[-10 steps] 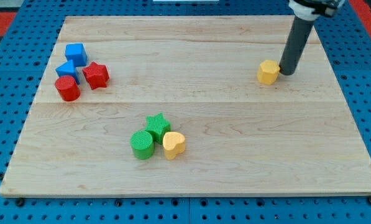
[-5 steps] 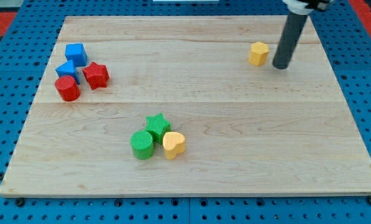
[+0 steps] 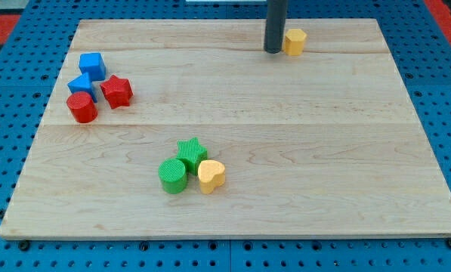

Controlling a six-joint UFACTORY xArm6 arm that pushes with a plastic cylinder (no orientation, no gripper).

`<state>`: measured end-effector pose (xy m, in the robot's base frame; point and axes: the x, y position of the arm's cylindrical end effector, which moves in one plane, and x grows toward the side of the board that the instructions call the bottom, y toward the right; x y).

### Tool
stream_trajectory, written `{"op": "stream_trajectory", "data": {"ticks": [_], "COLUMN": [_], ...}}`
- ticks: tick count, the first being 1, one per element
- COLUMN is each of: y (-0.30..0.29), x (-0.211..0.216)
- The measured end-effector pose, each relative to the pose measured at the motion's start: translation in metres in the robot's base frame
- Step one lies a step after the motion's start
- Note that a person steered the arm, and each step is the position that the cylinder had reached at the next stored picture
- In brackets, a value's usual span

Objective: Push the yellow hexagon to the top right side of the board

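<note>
The yellow hexagon (image 3: 294, 41) lies near the top edge of the wooden board (image 3: 285, 151), right of centre. My tip (image 3: 273, 50) rests on the board just to the hexagon's left, touching it or nearly so. The dark rod rises from there straight out of the view's top.
A blue cube (image 3: 92, 65), a second blue block (image 3: 81, 85), a red star (image 3: 117, 91) and a red cylinder (image 3: 81, 107) cluster at the left. A green star (image 3: 190, 152), a green cylinder (image 3: 173, 175) and a yellow heart (image 3: 211, 175) sit at the bottom centre.
The yellow hexagon has moved up the board toward the top edge. My tip has gone from the hexagon's right side round to its left and higher up.
</note>
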<state>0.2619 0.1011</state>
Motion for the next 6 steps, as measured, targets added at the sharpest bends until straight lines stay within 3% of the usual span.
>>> {"op": "stream_trajectory", "data": {"ticks": [1,3,5,6], "y": [0.066,0.046,-0.014,-0.016], "x": [-0.008,0.107,0.22,0.222]}}
